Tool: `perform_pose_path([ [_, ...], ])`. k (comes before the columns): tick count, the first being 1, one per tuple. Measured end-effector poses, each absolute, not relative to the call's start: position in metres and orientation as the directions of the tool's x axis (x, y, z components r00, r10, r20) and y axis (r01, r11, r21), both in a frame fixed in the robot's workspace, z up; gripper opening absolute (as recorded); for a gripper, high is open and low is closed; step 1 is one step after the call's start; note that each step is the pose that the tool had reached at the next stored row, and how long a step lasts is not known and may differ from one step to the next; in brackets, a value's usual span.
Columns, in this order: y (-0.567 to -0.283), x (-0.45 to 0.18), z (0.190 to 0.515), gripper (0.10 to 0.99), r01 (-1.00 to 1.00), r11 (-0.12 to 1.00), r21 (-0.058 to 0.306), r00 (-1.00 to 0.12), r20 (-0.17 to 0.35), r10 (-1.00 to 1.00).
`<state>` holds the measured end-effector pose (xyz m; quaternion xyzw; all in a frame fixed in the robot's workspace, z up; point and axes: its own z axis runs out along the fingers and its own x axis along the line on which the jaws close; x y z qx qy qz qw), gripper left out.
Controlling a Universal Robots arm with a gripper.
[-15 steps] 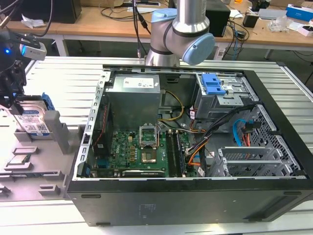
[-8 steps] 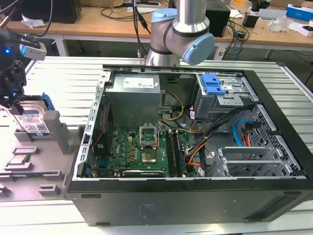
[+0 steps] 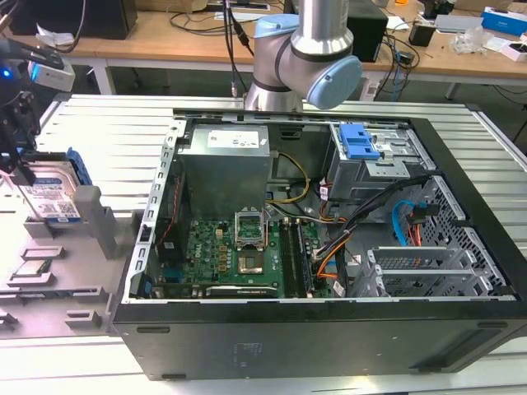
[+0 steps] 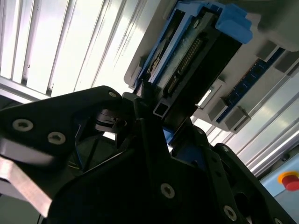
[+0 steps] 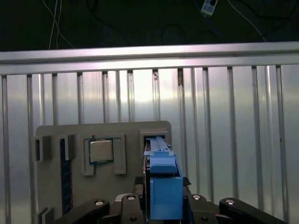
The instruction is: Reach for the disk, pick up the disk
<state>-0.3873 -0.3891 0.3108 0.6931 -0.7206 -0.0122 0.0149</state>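
Blue-framed, the disk point(image 3: 51, 196) stands on edge in a slot of a grey fixture point(image 3: 95, 218) at nine o'clock in the exterior view. The gripper point(image 3: 23, 169) hangs at the disk's eleven o'clock there and reaches down onto its upper edge. In the first wrist view the disk point(image 5: 166, 186) is seen edge-on, its blue caddy rising between the black fingers point(image 5: 132, 203). The fingers lie against it on both sides, so the gripper point(image 5: 162, 205) is pinching the disk, whose far end sits in the fixture's point(image 5: 56, 133) slot. The second wrist view shows the gripper point(image 4: 152, 105) meeting the disk's point(image 4: 187, 51) connector edge.

A square chip point(image 5: 100, 150) rests in its own recess of the fixture, just beside the disk's slot. In the exterior view the chip point(image 3: 29, 269) lies at about six o'clock of the disk. The fixture sits on a slatted aluminium table point(image 3: 107, 123).

At three o'clock of the fixture, in the exterior view, an open black case point(image 3: 329, 329) lies on its side. Inside it are a green board point(image 3: 239, 259) and a grey supply box point(image 3: 226, 169), with a blue bracket point(image 3: 360, 144) toward one o'clock. The arm point(image 3: 305, 58) rises at twelve o'clock, behind the case.
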Motion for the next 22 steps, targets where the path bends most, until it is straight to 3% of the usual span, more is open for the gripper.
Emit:
perform_pose_path([
  [22, -0.387, -0.385, 0.358, 0.369, -0.999, 0.039, 0.038, -0.039, 0.004, -0.999],
])
